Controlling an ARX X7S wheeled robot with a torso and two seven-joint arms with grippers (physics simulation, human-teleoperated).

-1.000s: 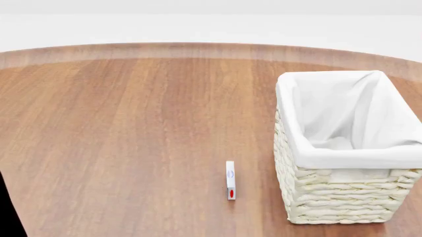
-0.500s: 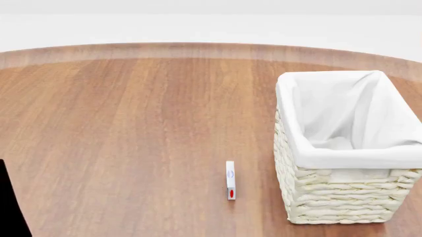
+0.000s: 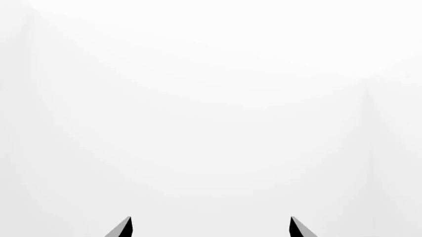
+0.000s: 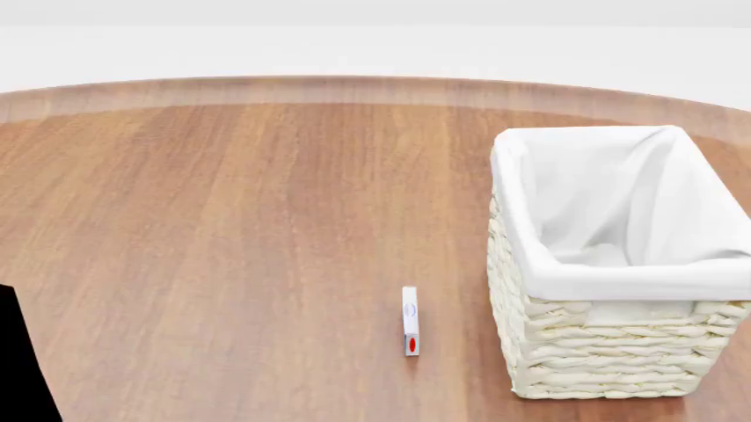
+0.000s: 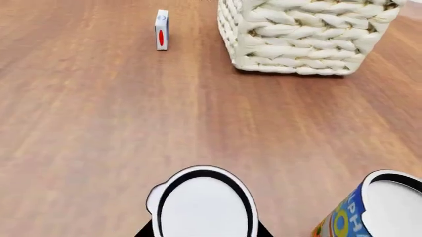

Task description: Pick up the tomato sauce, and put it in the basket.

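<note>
In the right wrist view a can with a white top and dark rim, the tomato sauce (image 5: 204,202), fills the space between my right gripper's (image 5: 204,231) dark fingers, which press in on both its sides; its label is hidden. The cream wicker basket (image 5: 303,39) stands ahead of it on the wooden table, and also shows at the right of the head view (image 4: 586,352) with its white cloth lining. The can and right gripper are out of the head view. My left gripper (image 3: 210,219) is open and empty, facing blank white.
A blue-and-yellow can (image 5: 369,210) stands close beside the held can. A small white box with a red oval (image 4: 410,321) stands on edge left of the basket, and shows in the right wrist view (image 5: 161,29). A black part of my left arm (image 4: 24,369) sits at the lower left.
The black part of my left arm has risen a little further into the lower left corner of the head view. Basket and small box have not moved.
</note>
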